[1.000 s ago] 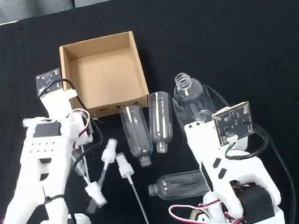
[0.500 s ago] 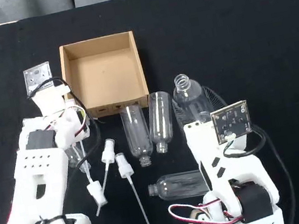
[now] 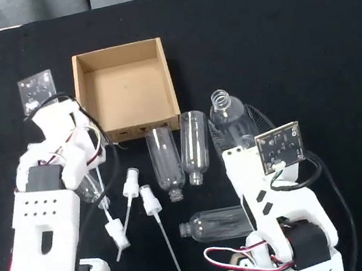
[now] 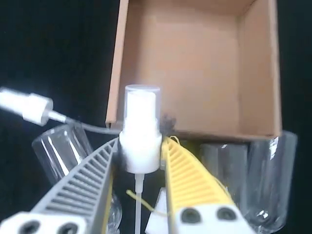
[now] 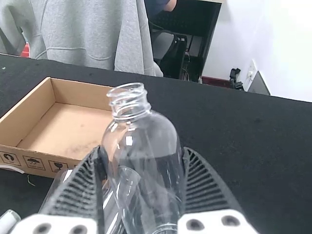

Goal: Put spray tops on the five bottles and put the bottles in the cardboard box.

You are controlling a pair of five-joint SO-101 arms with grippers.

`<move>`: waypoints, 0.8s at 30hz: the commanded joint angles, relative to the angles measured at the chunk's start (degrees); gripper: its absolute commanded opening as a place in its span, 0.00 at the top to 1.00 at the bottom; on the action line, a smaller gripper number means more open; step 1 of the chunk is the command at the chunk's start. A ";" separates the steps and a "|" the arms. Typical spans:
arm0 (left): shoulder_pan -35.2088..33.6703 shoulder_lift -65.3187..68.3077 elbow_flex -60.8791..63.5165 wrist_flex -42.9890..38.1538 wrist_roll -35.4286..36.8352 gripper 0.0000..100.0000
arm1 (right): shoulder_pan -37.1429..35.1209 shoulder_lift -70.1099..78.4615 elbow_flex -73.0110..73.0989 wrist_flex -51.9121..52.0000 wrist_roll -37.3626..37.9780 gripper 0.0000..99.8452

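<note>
Capping step: left end effector grips a spray top, right end effector an upright bottle; next, top needs aligning above bottle

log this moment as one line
left gripper: shut on spray top | right gripper: shut on uncapped bottle | cardboard box: no bottles in yet

arms: white shells | cables: black, red | left tool: grey and yellow, ribbed
</note>
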 commanded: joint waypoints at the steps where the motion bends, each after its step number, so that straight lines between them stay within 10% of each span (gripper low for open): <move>1: -0.31 -4.04 -5.93 0.18 2.02 0.97 | 1.32 -5.23 -0.31 -1.85 0.09 0.97; 24: -0.13 -12.48 -11.47 0.00 10.20 0.97 | -1.85 -5.23 2.86 -5.45 0.26 0.97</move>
